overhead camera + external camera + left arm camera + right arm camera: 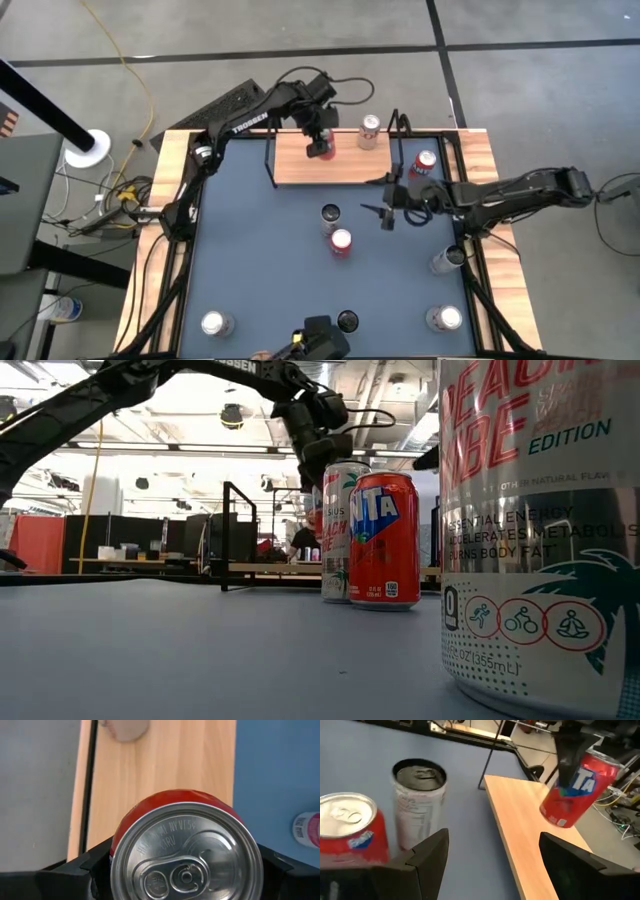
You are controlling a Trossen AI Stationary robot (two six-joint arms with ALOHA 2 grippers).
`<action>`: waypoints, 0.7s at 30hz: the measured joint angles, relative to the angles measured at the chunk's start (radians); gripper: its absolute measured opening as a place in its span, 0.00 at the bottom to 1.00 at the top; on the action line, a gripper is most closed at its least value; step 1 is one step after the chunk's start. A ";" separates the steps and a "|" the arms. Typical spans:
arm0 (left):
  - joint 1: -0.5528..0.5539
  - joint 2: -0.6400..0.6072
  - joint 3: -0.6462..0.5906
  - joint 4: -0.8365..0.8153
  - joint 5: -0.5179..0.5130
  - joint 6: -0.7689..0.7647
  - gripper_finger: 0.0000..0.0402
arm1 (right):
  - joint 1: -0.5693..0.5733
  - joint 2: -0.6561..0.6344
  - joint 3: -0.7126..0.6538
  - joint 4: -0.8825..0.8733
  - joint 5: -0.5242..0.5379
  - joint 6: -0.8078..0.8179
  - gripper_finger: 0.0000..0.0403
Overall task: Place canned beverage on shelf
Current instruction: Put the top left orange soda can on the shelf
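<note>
Left gripper (320, 148) clamps the red Fanta can (575, 790) by its rigid, slick sides, tilted over the shelf (300, 165); grip mid-body; right gripper (388, 215) open, empty.

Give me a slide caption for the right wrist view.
Left claw holds a red can tilted above the shelf.

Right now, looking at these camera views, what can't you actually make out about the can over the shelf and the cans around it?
- Left wrist view: the red can hides the left gripper's fingers and whether its base touches the shelf.
- Left wrist view: a can on the shelf is cut off by the edge.
- Low view: the large near can is cropped and blocks the right side.
- High view: can labels are too small to read.
</note>
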 joint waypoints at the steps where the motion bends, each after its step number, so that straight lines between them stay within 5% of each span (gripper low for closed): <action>1: 0.000 0.000 0.000 -0.001 0.009 0.001 0.71 | -0.010 0.010 0.002 0.015 -0.006 -0.005 0.76; 21: 0.020 -0.001 -0.076 0.051 0.064 0.018 0.71 | -0.154 0.145 0.001 0.156 -0.141 -0.128 0.76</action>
